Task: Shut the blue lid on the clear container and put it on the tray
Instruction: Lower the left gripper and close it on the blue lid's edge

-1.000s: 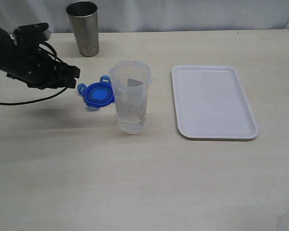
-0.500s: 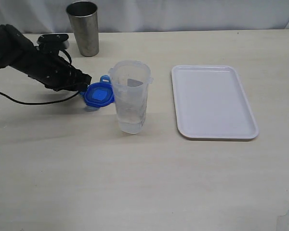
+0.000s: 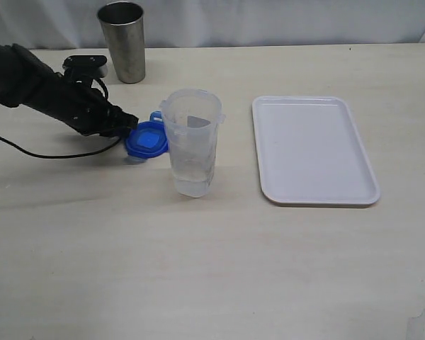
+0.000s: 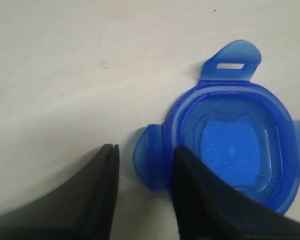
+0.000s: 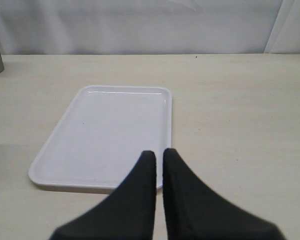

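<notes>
So the blue lid [image 3: 146, 139] is lying flat on the counter [image 3: 198, 269] just left of the clear container [image 3: 192, 142], which stands upright, long axis vertical, open mouth up. The left fingers [image 4: 95, 200] are apart with one of the lid's snap tabs poking in between them, and there's a visible gap on one side, so no squeeze on it. The right fingers [image 5: 135, 200] are pressed together on nothing up in the air, well away from the tray [image 3: 313, 149], which lies flat right of the container, long side running front to back.
</notes>
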`<action>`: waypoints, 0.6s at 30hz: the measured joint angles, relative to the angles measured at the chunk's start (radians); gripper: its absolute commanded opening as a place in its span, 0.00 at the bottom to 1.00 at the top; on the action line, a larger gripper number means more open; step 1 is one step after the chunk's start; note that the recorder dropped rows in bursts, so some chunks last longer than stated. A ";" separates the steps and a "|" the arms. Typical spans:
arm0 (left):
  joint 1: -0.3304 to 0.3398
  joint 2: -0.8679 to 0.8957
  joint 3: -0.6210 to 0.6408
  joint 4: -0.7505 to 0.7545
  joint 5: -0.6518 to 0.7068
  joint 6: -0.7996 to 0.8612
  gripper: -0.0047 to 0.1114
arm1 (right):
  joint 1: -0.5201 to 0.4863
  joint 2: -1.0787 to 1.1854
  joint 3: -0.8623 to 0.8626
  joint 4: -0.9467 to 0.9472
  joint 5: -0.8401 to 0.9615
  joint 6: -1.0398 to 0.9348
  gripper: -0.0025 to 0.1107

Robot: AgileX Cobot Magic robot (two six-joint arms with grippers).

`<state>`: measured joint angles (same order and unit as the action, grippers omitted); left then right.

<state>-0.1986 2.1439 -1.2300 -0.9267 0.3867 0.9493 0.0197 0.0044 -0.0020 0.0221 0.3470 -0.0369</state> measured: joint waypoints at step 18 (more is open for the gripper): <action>0.000 0.004 0.000 -0.180 0.031 0.176 0.14 | 0.000 0.000 0.000 0.000 0.000 0.000 0.07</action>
<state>-0.1986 2.1481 -1.2300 -1.1064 0.4180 1.1249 0.0197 0.0044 -0.0020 0.0221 0.3470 -0.0369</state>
